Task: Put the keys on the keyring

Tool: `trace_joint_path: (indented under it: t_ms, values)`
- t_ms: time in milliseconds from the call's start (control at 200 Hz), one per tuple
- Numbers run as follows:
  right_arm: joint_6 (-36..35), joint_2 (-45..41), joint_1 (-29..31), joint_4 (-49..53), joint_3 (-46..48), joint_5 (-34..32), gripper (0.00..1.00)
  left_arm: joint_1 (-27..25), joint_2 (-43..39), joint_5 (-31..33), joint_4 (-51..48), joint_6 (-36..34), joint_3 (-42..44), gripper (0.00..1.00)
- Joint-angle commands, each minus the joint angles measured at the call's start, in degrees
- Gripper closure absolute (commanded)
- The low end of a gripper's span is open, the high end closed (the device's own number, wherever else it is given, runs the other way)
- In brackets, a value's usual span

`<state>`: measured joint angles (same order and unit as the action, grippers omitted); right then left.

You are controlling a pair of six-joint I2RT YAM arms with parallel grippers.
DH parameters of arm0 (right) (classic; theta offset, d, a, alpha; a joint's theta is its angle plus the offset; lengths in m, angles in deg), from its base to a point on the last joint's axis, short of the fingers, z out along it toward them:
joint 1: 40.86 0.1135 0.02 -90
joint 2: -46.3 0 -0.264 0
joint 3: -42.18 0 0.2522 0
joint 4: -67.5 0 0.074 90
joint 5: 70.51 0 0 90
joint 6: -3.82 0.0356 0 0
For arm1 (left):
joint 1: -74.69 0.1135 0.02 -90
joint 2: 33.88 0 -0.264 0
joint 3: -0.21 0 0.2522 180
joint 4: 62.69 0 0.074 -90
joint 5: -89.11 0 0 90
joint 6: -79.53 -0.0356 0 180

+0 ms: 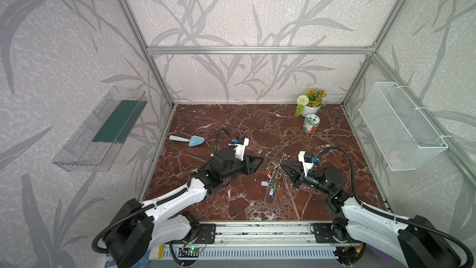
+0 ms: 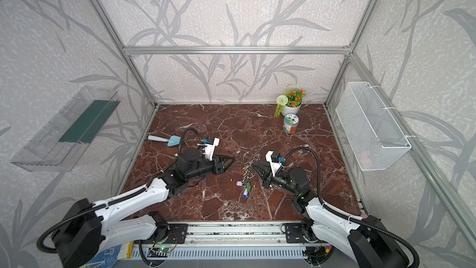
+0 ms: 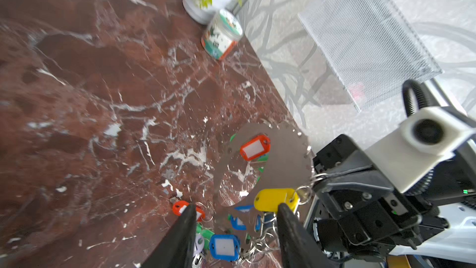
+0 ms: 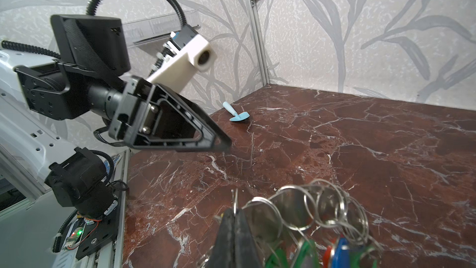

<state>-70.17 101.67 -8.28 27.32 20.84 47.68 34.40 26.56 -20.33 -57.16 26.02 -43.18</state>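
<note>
Your left gripper (image 3: pixel 235 215) stands agape. Your right gripper (image 4: pixel 234 212) pinches the keyring (image 4: pixel 235 198). The keys (image 3: pixel 277 198), yellow tag lengthwise, point ring-first toward it.

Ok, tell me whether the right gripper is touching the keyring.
Touching: the right wrist view shows the right gripper shut on the keyring wire.

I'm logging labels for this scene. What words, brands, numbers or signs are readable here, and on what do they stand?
No text here can be read.
Jar: printed label, lettering too blurred to read.
Red key tag and blue key tag: white inserts look blank.
Yellow key tag: no writing visible.
</note>
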Motion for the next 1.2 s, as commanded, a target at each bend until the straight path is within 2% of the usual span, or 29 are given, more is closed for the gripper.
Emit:
trace_joint_path:
  t_ms: [0, 120, 220, 360, 445, 525, 685, 785, 900, 1085, 1200]
  values:
    - [0.0, 1.0, 0.3, -5.8, -3.0, 2.6, 1.0, -0.1, -7.5, 2.0, 4.0, -7.3, 4.1, 0.43]
    - [2.1, 4.1, 0.3, -9.9, -4.1, 5.0, 1.0, -0.1, -10.7, 0.4, 10.6, -13.2, 8.0, 0.43]
    - [3.9, 6.7, 0.2, -15.1, -4.9, 8.1, 1.0, -0.1, -9.7, 0.0, 19.5, -18.8, 12.3, 0.46]
    - [5.4, 7.8, -0.2, -13.8, -7.8, 13.1, 1.0, 1.9, -4.3, -8.9, 24.6, -26.3, 11.9, 0.51]
    - [5.3, 6.7, -0.2, -12.5, -8.4, 12.8, 1.0, 4.5, -2.6, -16.0, 26.2, -26.6, 10.0, 0.5]
    - [3.9, 5.3, -0.2, -8.3, -9.5, 13.2, 1.0, 7.5, -0.5, -22.1, 25.8, -26.2, 8.1, 0.45]
    - [3.2, 2.7, -0.2, -2.7, -11.1, 14.4, 1.0, 8.3, 5.6, -31.3, 26.2, -26.2, 3.3, 0.37]
    - [2.8, 1.6, -0.2, 0.3, -11.8, 14.6, 1.0, 8.3, 7.8, -34.2, 29.6, -24.3, 1.6, 0.37]
    - [3.5, 1.6, -0.2, 0.4, -11.9, 15.1, 1.0, 8.2, 10.0, -37.8, 29.2, -22.8, -0.8, 0.43]
    - [4.2, 1.8, -0.2, -0.1, -11.5, 15.0, 1.0, 7.9, 13.2, -38.7, 33.1, -19.1, -1.4, 0.52]
    - [4.3, 2.0, -0.2, -0.4, -11.3, 14.8, 1.0, 7.0, 14.3, -39.4, 33.4, -18.3, -2.3, 0.54]
